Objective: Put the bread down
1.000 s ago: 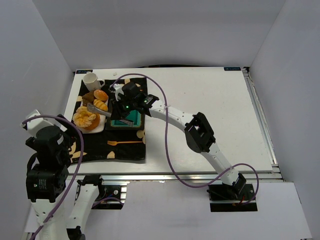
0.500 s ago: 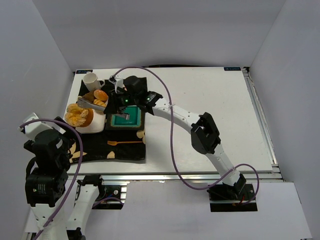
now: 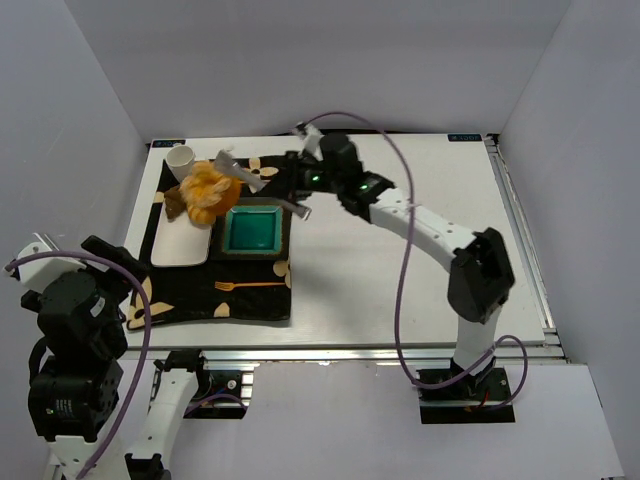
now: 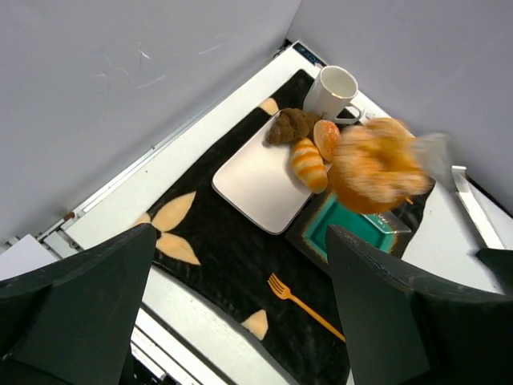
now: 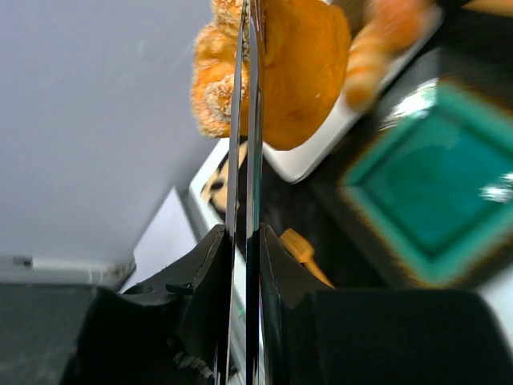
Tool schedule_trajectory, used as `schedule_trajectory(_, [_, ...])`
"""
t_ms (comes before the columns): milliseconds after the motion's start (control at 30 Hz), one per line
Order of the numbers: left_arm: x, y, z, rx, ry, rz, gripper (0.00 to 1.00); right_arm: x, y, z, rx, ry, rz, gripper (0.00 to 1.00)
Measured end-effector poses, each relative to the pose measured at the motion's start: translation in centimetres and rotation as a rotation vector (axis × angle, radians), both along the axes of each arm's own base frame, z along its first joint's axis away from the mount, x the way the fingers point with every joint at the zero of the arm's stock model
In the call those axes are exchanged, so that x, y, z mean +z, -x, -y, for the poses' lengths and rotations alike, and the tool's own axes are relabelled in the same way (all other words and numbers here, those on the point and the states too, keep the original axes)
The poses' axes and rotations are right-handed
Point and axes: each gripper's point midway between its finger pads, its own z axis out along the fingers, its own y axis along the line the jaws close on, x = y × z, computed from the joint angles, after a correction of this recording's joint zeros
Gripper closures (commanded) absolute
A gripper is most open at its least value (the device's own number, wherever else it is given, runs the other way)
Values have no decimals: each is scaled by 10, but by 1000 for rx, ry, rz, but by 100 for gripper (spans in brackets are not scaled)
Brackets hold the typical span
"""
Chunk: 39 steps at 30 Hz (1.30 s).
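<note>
The right gripper (image 3: 292,182) was clamped tight on a pair of metal tongs (image 3: 243,173), its fingers (image 5: 210,269) squeezing the two blades nearly together. The tongs in turn pinched the bread (image 3: 207,190), a round orange-tan bun with a paler, rougher top. The bread hung in the air, clear of every dish. From above it showed over the far end of the white rectangular plate (image 3: 180,245), just left of the teal square dish (image 3: 252,230). The left wrist camera placed it nearer the far corner of that dish (it was blurred there, so its exact spot could not be told). The right wrist view looked along the blades, with the bun's darker underside towards the lens and the plate's edge and the teal dish below it. A small striped croissant (image 4: 309,164) and a dark-brown roll (image 4: 290,126) lay at the plate's far end, beside a white cup (image 3: 180,158). An orange fork (image 3: 250,285) lay on the black mat (image 3: 215,300) with its tan leaf shapes, near the dish's front edge. The mat covered the left part of the white table (image 3: 420,250). The left gripper (image 4: 240,241) stood at the near left with its fingers (image 4: 88,297) spread wide apart and nothing between them.
</note>
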Motion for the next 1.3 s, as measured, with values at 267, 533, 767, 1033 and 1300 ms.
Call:
schedule_trajectory(267, [-1,-15,6,-35,10,-15,2,32,-72,121,-272,-43,3,100])
schedule_trajectory(533, [-20,-38,19,-96,53,-43,2,-18,-65,148,-276,-2,-138,100])
schedule_trajectory(767, [-31,-45,23,-117,68,-65,2,-47,-42,135,-180,-83,-275,100])
schedule_trajectory(1033, [-40,-49,25,-122,75,-82,2,-62,-31,113,-80,-174,-359,100])
schedule_trajectory(1300, [-44,-49,25,-121,75,-91,2,-87,-27,96,-33,-178,-416,100])
